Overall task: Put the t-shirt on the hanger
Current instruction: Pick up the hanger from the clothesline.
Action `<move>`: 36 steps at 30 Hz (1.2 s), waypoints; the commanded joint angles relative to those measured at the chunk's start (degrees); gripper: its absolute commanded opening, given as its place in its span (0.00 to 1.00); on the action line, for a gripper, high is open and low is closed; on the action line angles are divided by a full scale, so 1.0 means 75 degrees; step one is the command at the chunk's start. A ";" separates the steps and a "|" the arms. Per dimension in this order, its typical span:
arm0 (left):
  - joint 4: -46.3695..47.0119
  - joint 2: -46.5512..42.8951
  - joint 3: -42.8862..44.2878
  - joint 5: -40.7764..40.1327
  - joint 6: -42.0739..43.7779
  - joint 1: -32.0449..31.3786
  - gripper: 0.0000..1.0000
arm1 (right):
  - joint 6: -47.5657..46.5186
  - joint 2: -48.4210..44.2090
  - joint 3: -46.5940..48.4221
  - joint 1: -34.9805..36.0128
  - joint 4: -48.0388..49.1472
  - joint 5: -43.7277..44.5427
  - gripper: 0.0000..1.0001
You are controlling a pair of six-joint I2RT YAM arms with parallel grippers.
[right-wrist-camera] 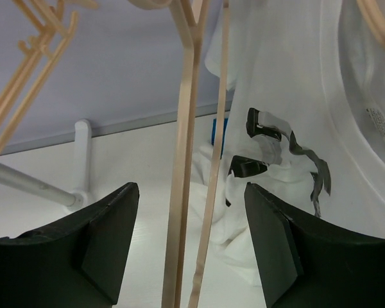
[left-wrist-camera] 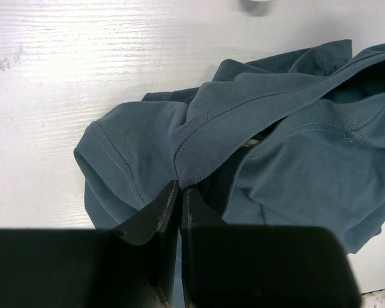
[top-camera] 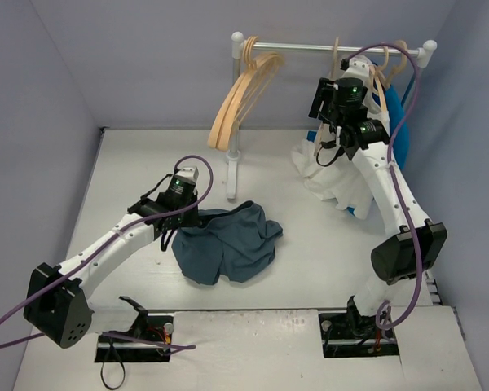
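Note:
The slate-blue t-shirt (top-camera: 228,243) lies crumpled on the table in front of the rack's foot. My left gripper (top-camera: 187,218) is at its left edge, shut on the ribbed collar (left-wrist-camera: 196,160); the jaws (left-wrist-camera: 179,187) pinch a fold of it. My right gripper (top-camera: 326,106) is raised at the right half of the rail. Its jaws (right-wrist-camera: 191,187) are wide open, with the thin arms of a pale wooden hanger (right-wrist-camera: 183,160) hanging between them, untouched. That hanger's hook (top-camera: 336,55) is on the rail.
A white clothes rack (top-camera: 334,47) stands at the back, its post and foot (top-camera: 233,175) behind the shirt. Other wooden hangers (top-camera: 236,102) hang to the left. A white t-shirt with black print (right-wrist-camera: 295,96) and a bright blue garment (top-camera: 403,130) hang to the right.

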 commanded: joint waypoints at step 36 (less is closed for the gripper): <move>0.0186 -0.0094 0.0289 -0.0140 0.0050 0.0074 0.00 | -0.1141 -0.0572 0.0771 -0.0091 0.0634 0.0468 0.00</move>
